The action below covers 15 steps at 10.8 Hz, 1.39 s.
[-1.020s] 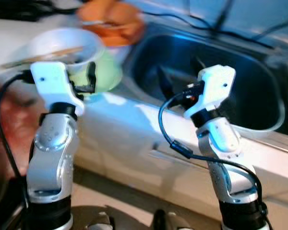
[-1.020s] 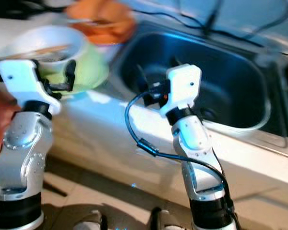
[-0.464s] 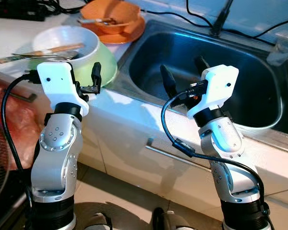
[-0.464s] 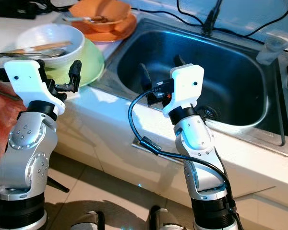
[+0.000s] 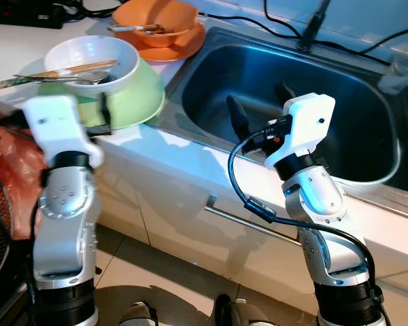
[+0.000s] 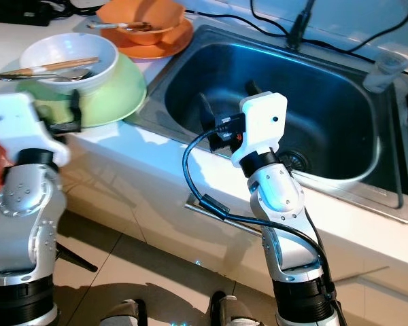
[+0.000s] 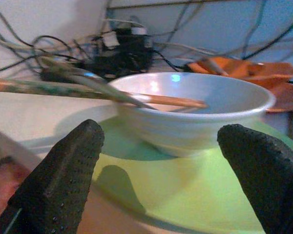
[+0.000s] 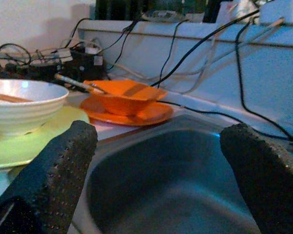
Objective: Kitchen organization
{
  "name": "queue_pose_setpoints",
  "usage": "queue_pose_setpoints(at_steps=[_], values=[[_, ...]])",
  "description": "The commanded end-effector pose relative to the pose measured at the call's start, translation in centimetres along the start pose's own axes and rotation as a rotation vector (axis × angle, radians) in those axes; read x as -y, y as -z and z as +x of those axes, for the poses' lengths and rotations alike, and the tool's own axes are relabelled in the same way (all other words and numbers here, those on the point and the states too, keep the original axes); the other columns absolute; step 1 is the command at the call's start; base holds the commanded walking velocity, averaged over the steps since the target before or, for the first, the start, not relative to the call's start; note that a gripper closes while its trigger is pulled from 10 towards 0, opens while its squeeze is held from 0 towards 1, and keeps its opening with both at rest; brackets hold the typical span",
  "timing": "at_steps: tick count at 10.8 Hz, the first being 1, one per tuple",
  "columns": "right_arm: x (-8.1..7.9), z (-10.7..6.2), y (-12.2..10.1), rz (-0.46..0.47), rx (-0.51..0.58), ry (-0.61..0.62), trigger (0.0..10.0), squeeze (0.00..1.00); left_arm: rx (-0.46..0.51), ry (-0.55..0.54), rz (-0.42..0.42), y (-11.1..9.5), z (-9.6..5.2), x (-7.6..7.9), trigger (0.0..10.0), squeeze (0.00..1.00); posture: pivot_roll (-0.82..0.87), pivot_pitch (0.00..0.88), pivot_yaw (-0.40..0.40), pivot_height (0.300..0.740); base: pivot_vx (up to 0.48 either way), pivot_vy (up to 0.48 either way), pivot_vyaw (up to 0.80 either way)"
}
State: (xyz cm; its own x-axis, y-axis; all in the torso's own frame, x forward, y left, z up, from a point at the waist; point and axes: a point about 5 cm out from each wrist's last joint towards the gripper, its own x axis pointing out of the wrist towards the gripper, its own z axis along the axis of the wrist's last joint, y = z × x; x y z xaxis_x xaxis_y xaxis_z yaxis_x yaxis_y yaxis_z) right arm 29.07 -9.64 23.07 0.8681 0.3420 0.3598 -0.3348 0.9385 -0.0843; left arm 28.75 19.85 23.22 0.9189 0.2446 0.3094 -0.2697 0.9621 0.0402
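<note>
On the counter left of the sink [image 5: 367, 178], straight ahead of my left gripper [image 7: 161, 180], sits the white bowl [image 5: 92, 64] nested on the green plate [image 5: 139, 102]. The left fingers [image 7: 58, 180] are spread wide, empty, and level with the plate's near rim, one finger to each side of the bowl as my wrist camera sees it. Chopsticks [image 5: 47, 71] and a spoon lie across the bowl, long axis running crosswise to my approach and sticking out past the rim to my left. My right gripper [image 8: 161, 175] hangs over the sink basin, also spread and empty, well apart from the stack. Farther back an orange bowl [image 5: 156, 17] rests on an orange plate [image 5: 183, 49]. Judgement: left arm is clearly nearer the stack; the grasp should take the rim head-on, minding the overhanging chopsticks.
</note>
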Motion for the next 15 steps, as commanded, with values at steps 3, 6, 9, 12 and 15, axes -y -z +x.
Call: queue_pose_setpoints(at_steps=[3, 6, 9, 12, 15], values=[[0.5, 0.0, -0.1, -0.016, 0.006, -0.011, 10.0, 0.0, 0.004, -0.062, -0.035, 0.9, 1.1, -0.9, 10.0, 0.0, 0.01, 0.182, -0.095, 0.74, 0.0, 0.0, 0.0], [0.9, -0.4, 0.0, -0.033, -0.006, -0.02, 10.0, 0.0, 0.057, -0.082, -0.068, 0.7, 2.7, -1.1, 10.0, 0.0, -0.02, 0.191, -0.114, 0.74, 0.0, 0.0, 0.0], [1.3, -0.5, 0.0, -0.055, -0.014, -0.024, 10.0, 0.0, 0.089, -0.093, -0.083, 0.7, 3.6, -1.0, 10.0, 0.0, -0.04, 0.193, -0.121, 0.74, 0.0, 0.0, 0.0], [1.2, -0.6, 0.2, -0.055, -0.022, -0.033, 10.0, 0.0, 0.114, -0.083, -0.097, 0.3, 4.1, -0.6, 10.0, 0.0, -0.05, 0.195, -0.125, 0.74, 0.0, 0.0, 0.0], [1.2, -0.5, 0.4, -0.055, -0.025, -0.035, 10.0, 0.0, 0.144, -0.076, -0.108, -0.3, 4.2, -0.3, 10.0, 0.0, -0.04, 0.19, -0.123, 0.74, 0.0, 0.0, 0.0]])
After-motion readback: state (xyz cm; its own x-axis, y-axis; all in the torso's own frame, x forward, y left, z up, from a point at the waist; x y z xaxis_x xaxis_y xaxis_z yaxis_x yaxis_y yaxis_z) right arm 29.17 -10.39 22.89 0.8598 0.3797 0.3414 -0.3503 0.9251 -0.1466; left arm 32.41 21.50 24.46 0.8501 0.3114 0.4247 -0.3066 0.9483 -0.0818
